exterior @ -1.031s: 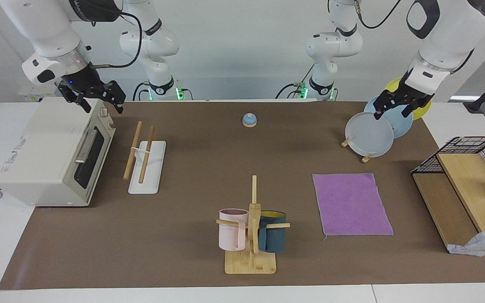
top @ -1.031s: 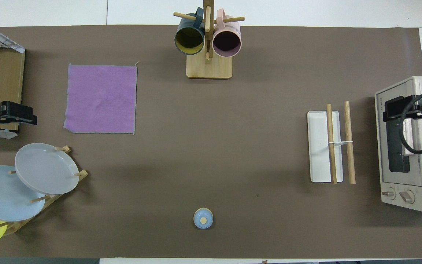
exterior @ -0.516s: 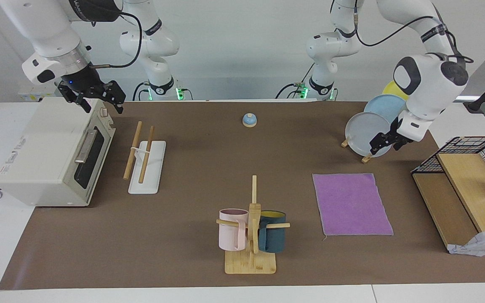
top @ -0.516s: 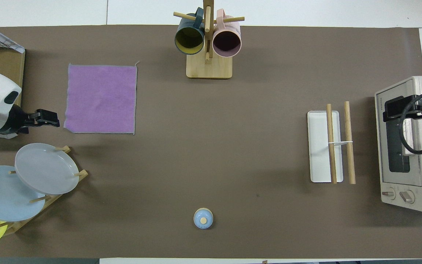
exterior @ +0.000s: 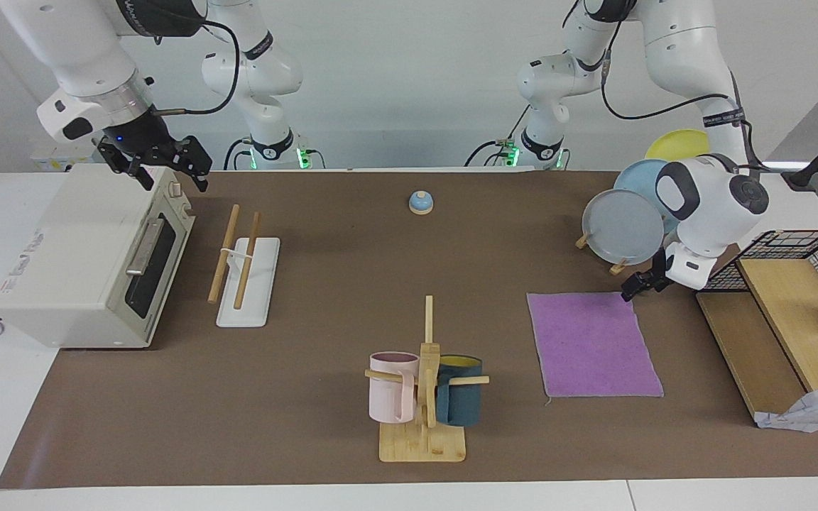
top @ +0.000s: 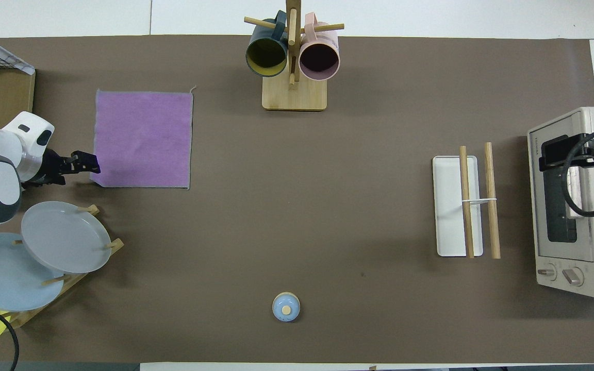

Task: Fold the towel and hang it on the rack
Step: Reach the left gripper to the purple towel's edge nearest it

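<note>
Currently the towel [exterior: 592, 344] lies flat, purple face up, toward the left arm's end. Left gripper [exterior: 630, 292], fingers spread, is at its robot-side corner. Right gripper [exterior: 167, 168], spread, waits over the toaster oven [exterior: 82, 262].

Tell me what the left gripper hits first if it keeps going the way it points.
Probably the towel: the left gripper points down at its corner nearest the plate stand. Its height above the cloth is unclear.

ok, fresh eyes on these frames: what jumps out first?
The purple towel lying flat, toward the left arm's end of the table, with the left gripper low at its corner nearest the robots. Next, the toaster oven at the right arm's end, the right gripper waiting over it, and the rack beside it.
</note>
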